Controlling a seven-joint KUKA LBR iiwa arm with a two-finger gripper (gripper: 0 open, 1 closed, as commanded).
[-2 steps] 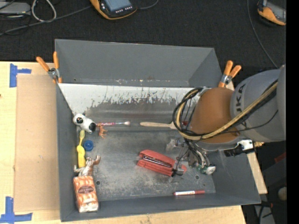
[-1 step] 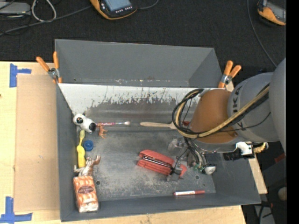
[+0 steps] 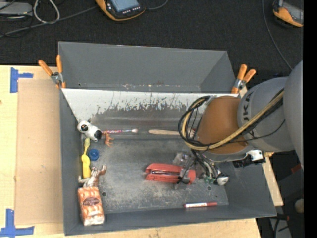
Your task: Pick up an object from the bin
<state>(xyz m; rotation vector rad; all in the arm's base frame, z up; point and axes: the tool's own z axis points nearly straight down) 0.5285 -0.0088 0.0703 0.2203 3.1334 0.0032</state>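
The gripper (image 3: 185, 176) is at the three o'clock end of a long, flat red stapler (image 3: 162, 172). Whether its claw is open or closed, I cannot tell.

Setting: robotics lab, test cell. What tells you so: one industrial arm (image 3: 277, 108) with cable loops (image 3: 195, 128) strapped along its wrist; one sloped-wall grey metal bin (image 3: 143, 68) under it; one orange-and-black handheld controller (image 3: 120, 3) with a screen, lying on dark carpet (image 3: 198, 29) beyond the bin's far edge; a second controller (image 3: 290, 11) beyond its far right corner; loose cords (image 3: 45, 6) beyond its far left corner.
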